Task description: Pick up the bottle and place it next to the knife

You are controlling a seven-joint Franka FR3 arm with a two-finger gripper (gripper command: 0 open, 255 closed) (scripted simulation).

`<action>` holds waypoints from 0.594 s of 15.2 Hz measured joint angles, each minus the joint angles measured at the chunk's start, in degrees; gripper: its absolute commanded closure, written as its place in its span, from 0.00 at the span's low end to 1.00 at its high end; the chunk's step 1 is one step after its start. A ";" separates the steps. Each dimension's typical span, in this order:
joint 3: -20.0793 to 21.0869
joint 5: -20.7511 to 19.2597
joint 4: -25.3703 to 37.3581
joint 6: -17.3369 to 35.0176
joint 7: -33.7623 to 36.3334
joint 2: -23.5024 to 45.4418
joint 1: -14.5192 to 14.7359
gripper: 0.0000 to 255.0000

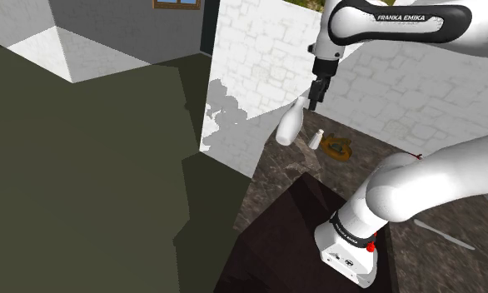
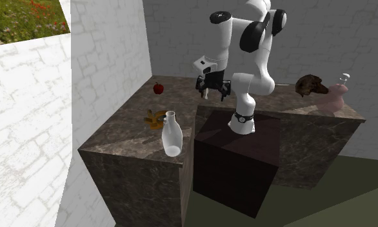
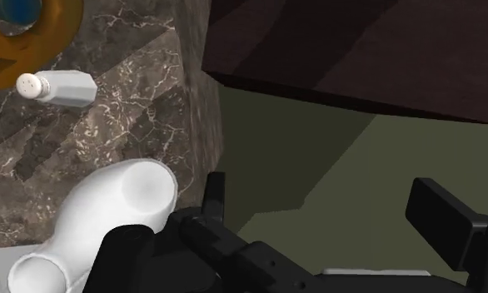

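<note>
The fingers of the gripper [image 3: 317,196] are spread wide with nothing between them. In the wrist view the gap hangs over the olive floor [image 3: 301,141] that shows between the bench [image 2: 117,138] and the dark stand [image 2: 233,161]. The white bottle [image 3: 109,216] lies outside that gap, just beside one finger, and I cannot tell whether it touches it. In the second exterior view the bottle stands on its base at the bench's near corner, close to the edge, and the gripper hangs above and behind it. In the shoulder view its neck leans towards the fingers, so its true tilt is uncertain. A small white shaker [image 1: 316,140] and an orange-brown object [image 1: 338,148] sit near it. The knife [image 1: 445,235] lies well apart, on the bench surface at the shoulder view's lower right, beyond the arm. The step in hand looks like lining up the grasp. The gripper should probably shift sideways until the bottle's body is centred between the fingers, then lower past the narrow neck to the wider part. It should close evenly from both sides. The risk is a one-sided nudge, since the bottle is tall, smooth and near the drop, and could tip off the corner. Keeping clear of the shaker on the way in also seems wise.
</note>
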 measured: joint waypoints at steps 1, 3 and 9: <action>-0.75 -0.06 0.56 1.05 -0.88 1.49 -0.03 0.00; -2.85 -0.38 2.98 2.58 -3.64 5.04 -0.37 0.00; -8.53 1.25 11.81 7.46 -12.14 18.00 -1.05 0.00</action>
